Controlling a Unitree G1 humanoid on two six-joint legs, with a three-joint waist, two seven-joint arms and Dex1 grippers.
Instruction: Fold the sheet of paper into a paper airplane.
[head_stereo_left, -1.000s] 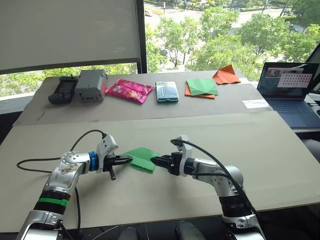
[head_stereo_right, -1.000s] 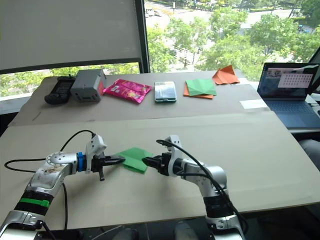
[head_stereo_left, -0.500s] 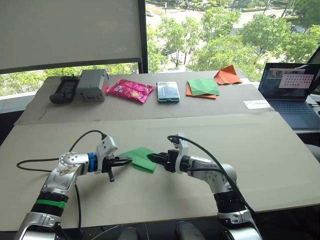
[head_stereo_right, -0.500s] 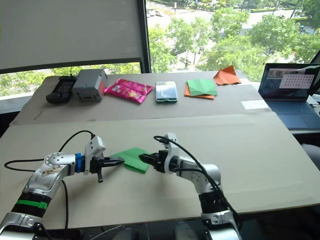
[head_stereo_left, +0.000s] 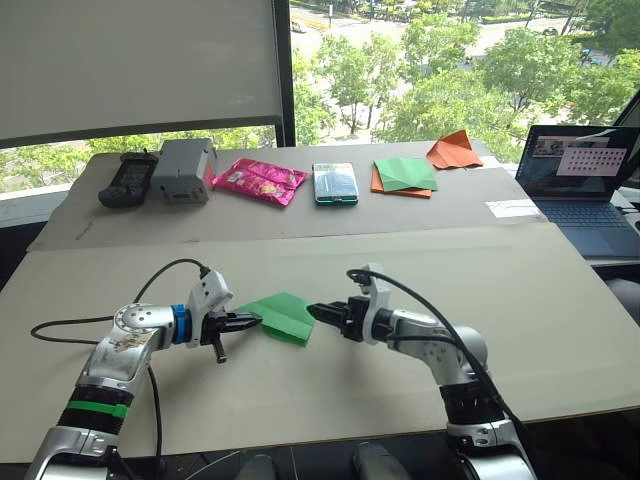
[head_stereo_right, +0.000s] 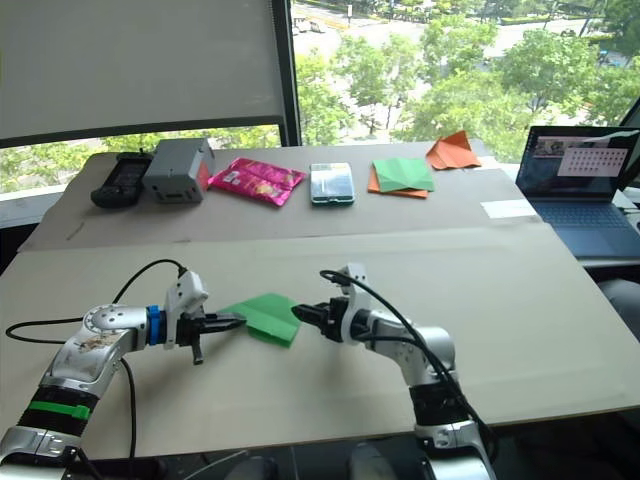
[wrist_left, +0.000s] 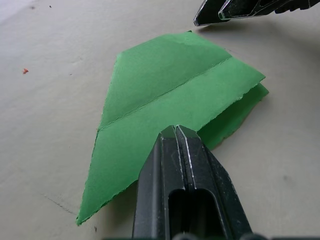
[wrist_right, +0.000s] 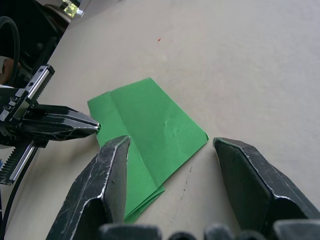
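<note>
The left gripper (head_stereo_left: 250, 321) is squeezed flat together, with its tips touching the edge of the sheet of paper (head_stereo_left: 279, 316). The pictures do not show for sure that it is pinching the paper. The green sheet lies folded on the table (head_stereo_left: 560, 310), between the two grippers. Just to its right, the right gripper (head_stereo_left: 316, 313) is spread wide and holds nothing.

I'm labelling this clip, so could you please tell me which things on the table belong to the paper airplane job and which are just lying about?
In use: sheet of paper, left gripper, right gripper.

Lying about: green-and-orange paper stack, orange paper shape, pink packet, laptop, grey box.
</note>
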